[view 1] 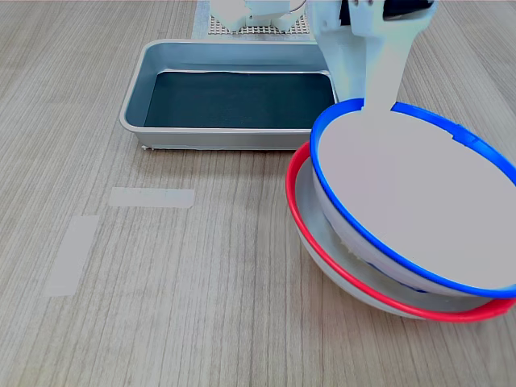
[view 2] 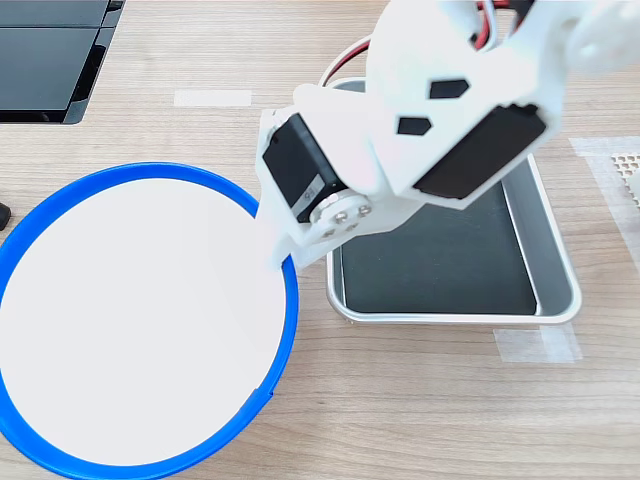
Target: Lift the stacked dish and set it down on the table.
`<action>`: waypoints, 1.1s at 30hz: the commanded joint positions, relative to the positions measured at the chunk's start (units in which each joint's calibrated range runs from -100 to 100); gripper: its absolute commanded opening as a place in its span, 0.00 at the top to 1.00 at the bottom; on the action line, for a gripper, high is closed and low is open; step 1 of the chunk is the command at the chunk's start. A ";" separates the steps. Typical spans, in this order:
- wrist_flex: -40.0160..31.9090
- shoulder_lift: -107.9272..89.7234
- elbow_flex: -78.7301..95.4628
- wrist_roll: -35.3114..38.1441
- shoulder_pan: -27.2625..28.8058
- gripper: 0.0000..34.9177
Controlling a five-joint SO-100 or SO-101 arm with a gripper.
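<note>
The stacked dish (view 1: 419, 201), pale inside with a bright blue rim, hangs tilted above the red-rimmed dish (view 1: 295, 193), its left side raised in the first exterior view. My white gripper (view 1: 377, 109) is shut on the blue rim at the dish's far edge. In the second exterior view the stacked dish (view 2: 140, 330) fills the lower left and hides the red-rimmed dish, and my gripper (view 2: 280, 255) clamps the rim's right side. The table (view 1: 201, 306) is light wood grain.
A grey metal tray (view 1: 135, 90) with a dark bottom lies behind the dishes, close to the arm's base. Two pale tape strips (view 1: 153, 197) lie on the table at the first exterior view's left. A black object (view 2: 50, 50) sits at the second exterior view's top left.
</note>
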 commanded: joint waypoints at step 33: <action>1.96 -10.88 -0.22 5.96 31.14 1.00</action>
